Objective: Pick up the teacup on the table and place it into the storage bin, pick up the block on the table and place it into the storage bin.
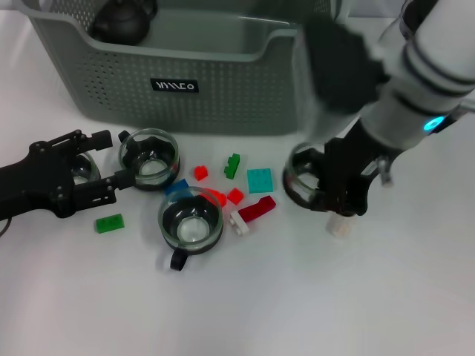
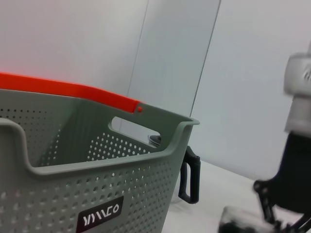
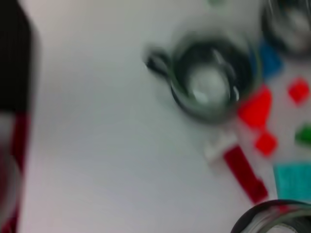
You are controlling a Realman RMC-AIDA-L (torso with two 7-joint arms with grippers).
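Teacups lie before your grey-green storage bin (image 1: 223, 96) on the white table (image 1: 371, 297): one (image 1: 150, 158) beside your left gripper (image 1: 111, 159), whose fingers stand apart, one (image 1: 191, 221) in the middle among scattered blocks (image 1: 256, 210). A third teacup (image 1: 304, 178) is largely covered by your right gripper (image 1: 338, 194); you cannot tell whether those fingers clamp it. A dark teapot (image 1: 122, 21) sits in the bin, partly cut off.

Left gripper (image 1: 111, 159): matte black, angular linkage fingers. Right arm (image 1: 415, 89): white segments, black bands, glowing cyan ring; black right gripper (image 1: 338, 189).
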